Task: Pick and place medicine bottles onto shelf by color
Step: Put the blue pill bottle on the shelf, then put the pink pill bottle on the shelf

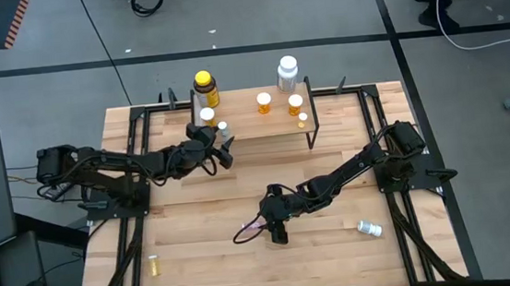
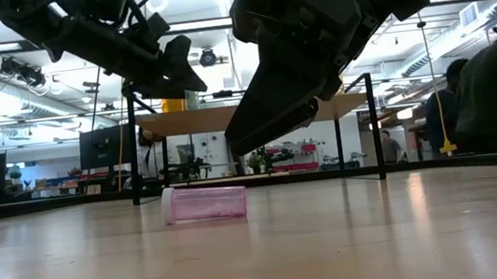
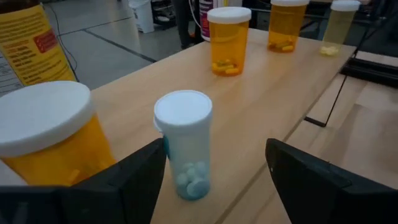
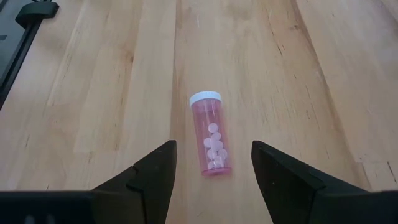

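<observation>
Right gripper (image 4: 212, 177), fingers apart, hangs over the pink vial (image 4: 212, 144) lying on its side mid-tabletop (image 4: 112, 93); left gripper (image 3: 214, 180), fingers apart, flanks the teal vial (image 3: 185, 144) standing on the shelf (image 3: 273, 99) beside an orange vial (image 3: 46, 134).

Pink vial (image 4: 212, 135) — white cap; teal vial (image 3: 185, 146) — white cap; orange vials (image 3: 228, 41); pale wooden shelf (image 3: 273, 93).

big yellow bottle (image 3: 28, 43) cropped (label unreadable)
</observation>
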Motion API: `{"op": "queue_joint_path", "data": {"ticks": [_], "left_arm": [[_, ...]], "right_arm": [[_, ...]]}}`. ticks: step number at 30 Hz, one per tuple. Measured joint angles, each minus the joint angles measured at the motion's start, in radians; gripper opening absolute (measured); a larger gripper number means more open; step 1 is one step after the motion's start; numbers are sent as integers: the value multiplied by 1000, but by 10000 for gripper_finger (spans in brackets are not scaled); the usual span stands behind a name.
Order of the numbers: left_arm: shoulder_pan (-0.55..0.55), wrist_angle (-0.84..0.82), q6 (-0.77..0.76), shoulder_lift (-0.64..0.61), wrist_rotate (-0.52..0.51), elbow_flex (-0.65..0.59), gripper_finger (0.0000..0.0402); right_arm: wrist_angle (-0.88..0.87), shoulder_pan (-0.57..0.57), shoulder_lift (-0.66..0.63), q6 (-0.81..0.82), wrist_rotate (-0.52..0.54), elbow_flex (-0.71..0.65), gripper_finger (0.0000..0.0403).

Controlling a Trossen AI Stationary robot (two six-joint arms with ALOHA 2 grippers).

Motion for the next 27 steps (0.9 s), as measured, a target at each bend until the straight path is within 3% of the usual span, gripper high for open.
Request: {"op": "queue_joint_path", "data": {"ticks": [13, 27], "left_arm": [[-38, -144, 3, -91, -78, -2, 284], [-150, -356, -72, -195, -78, -2, 284]], "right_arm": [[-4, 2, 0, 0, 0, 0, 217], [-7, 0, 0, 0, -39, 0, 217]]}}
